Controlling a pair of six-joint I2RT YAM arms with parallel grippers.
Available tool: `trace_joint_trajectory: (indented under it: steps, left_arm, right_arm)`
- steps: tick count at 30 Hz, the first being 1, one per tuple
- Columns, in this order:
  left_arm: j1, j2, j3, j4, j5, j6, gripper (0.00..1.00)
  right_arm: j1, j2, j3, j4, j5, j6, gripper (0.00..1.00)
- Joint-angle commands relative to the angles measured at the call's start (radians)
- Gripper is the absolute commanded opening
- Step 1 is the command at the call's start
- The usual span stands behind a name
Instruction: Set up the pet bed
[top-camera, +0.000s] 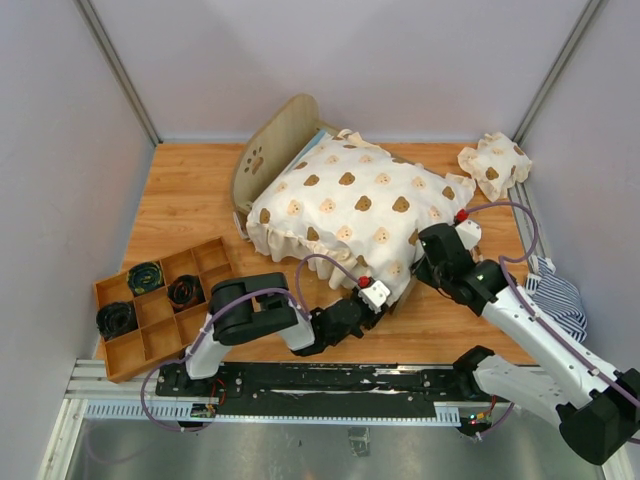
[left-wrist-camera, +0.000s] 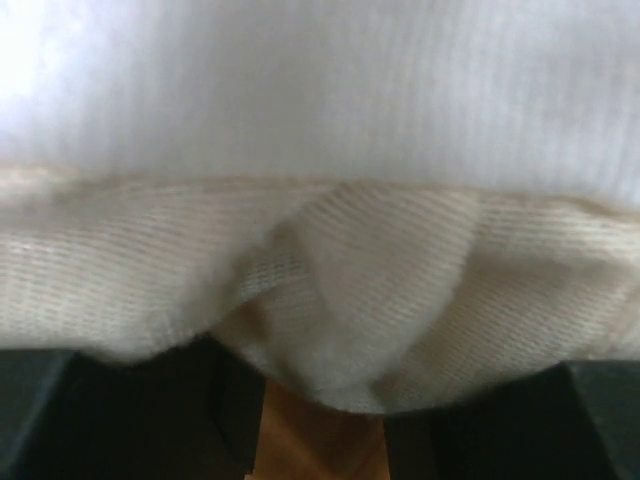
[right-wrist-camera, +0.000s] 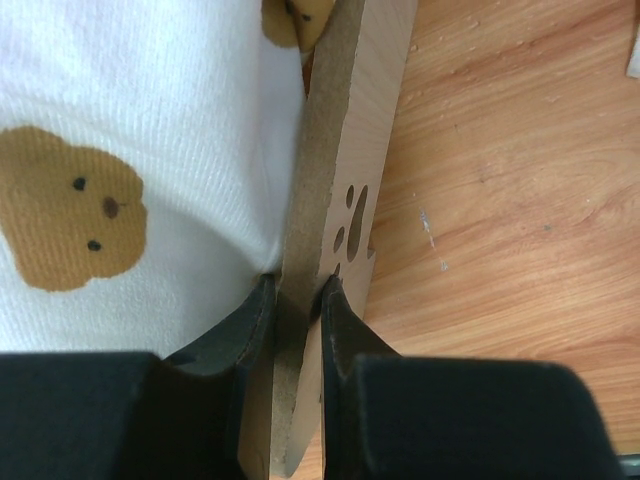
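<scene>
Wooden surface (top-camera: 180, 205) carries the pet bed (top-camera: 283, 132) under a bear-print cover (top-camera: 350, 205). Right jaws clamp the bed's footboard (right-wrist-camera: 372, 120), and left jaws stand apart around the cover's ruffle (left-wrist-camera: 320, 290).

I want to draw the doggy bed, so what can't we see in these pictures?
- Mattress: top view, the bear-print cover hides nearly all of it.
- Left gripper: left wrist view, blurry cover fills the picture; a grip cannot be told.
- Dark coils in the tray: top view, too small to name.
</scene>
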Motion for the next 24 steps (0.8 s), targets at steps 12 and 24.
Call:
trace_joint_trajectory:
  steps: [12, 24]
  left_arm:
    - [0.025, -0.179, -0.171, 0.002, 0.078, -0.14, 0.0]
    - [-0.026, -0.298, -0.286, -0.027, 0.246, -0.334, 0.0]
  right_arm:
    - [0.012, 0.058, -0.005, 0.326, 0.01, 0.079, 0.0]
    - [0.001, 0.238, 0.12, 0.358, 0.128, 0.048, 0.0]
